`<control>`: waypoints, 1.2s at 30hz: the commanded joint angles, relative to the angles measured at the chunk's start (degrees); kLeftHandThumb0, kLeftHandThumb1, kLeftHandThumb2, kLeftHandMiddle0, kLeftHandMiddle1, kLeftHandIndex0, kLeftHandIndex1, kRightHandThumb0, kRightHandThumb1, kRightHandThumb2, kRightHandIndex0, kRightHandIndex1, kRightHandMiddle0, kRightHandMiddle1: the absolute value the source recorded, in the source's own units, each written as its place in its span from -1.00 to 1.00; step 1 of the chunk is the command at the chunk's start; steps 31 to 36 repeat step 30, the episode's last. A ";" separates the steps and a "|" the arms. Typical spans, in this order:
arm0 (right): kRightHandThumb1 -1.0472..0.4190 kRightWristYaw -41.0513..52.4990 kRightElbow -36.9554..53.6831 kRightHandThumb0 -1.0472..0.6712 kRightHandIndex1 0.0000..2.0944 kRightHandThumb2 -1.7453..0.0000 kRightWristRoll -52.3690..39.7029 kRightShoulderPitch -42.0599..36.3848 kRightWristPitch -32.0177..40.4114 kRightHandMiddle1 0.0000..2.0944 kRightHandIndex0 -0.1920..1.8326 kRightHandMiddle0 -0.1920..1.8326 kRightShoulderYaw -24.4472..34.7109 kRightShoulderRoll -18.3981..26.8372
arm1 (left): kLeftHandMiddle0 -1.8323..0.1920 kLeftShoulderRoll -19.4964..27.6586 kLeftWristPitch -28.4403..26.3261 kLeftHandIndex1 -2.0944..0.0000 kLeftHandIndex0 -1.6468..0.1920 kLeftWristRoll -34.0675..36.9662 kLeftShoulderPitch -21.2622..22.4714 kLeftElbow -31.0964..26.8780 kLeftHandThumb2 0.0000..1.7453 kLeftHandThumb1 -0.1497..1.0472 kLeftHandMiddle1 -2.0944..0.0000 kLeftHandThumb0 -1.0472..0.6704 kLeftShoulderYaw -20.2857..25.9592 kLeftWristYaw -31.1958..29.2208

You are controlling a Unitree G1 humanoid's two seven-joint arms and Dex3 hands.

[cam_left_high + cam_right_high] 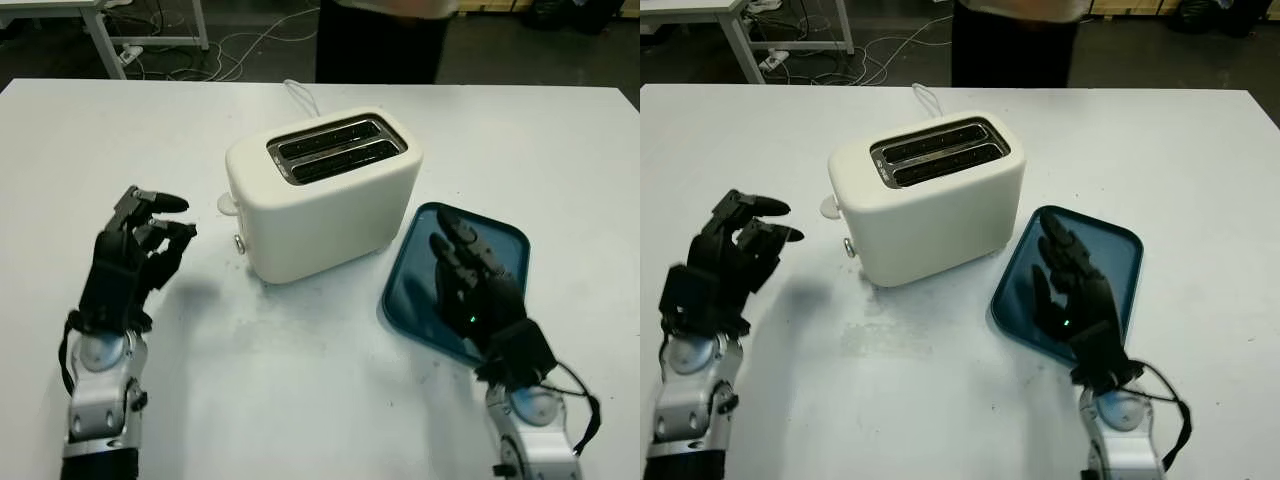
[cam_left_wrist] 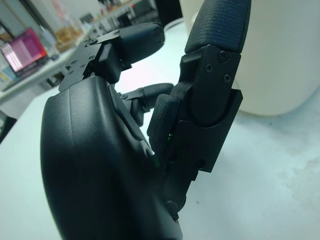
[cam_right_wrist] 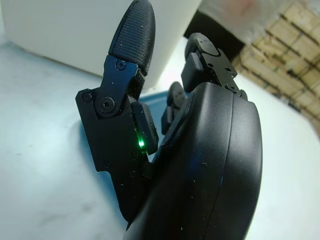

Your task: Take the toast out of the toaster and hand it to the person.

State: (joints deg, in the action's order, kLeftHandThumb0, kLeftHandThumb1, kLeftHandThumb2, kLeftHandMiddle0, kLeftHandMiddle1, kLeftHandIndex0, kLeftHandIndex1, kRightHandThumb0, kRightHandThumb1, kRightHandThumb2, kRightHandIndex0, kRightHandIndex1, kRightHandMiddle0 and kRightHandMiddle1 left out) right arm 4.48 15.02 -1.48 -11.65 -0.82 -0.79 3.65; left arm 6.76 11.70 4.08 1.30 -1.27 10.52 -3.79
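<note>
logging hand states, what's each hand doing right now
Left hand: mostly closed, holds nothing, left of the toaster.
Right hand: open, holds nothing, over the tray.

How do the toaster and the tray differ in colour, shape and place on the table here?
The toaster is cream and boxy, standing tall; the tray is dark teal, flat and low. The toaster sits mid-table between both hands; the tray lies to its right, under the open right hand. The mostly closed left hand is left of the toaster. Both things have rounded corners and rest on the white table.

dark floor (image 1: pixel 520 45), loose white cables (image 1: pixel 240 45)
</note>
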 commanded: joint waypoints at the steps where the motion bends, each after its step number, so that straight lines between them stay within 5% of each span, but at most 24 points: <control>1: -0.83 -0.52 -0.71 -0.77 -0.99 0.15 -0.51 -0.61 -1.44 -1.00 -0.62 -0.61 -0.40 -1.16 | 0.77 -0.18 2.82 -0.63 0.75 -2.18 -1.21 1.80 -0.77 0.79 -0.66 -1.00 -1.13 0.60; 9: -0.83 -1.70 -0.68 -0.72 -1.00 0.17 0.76 1.14 1.00 -1.00 -0.64 -0.63 -0.96 -2.04 | 0.69 -3.02 13.14 -0.37 0.59 2.23 0.40 11.08 -0.86 0.79 -0.49 -1.00 -2.27 -3.61; 36: -0.83 -2.28 -1.78 -0.65 -0.98 0.20 1.48 6.37 2.17 -0.99 -0.61 -0.60 1.15 -0.85 | 0.70 -2.29 10.91 -0.38 0.59 1.88 3.60 10.89 -0.84 0.79 -0.50 -1.00 -2.09 -1.63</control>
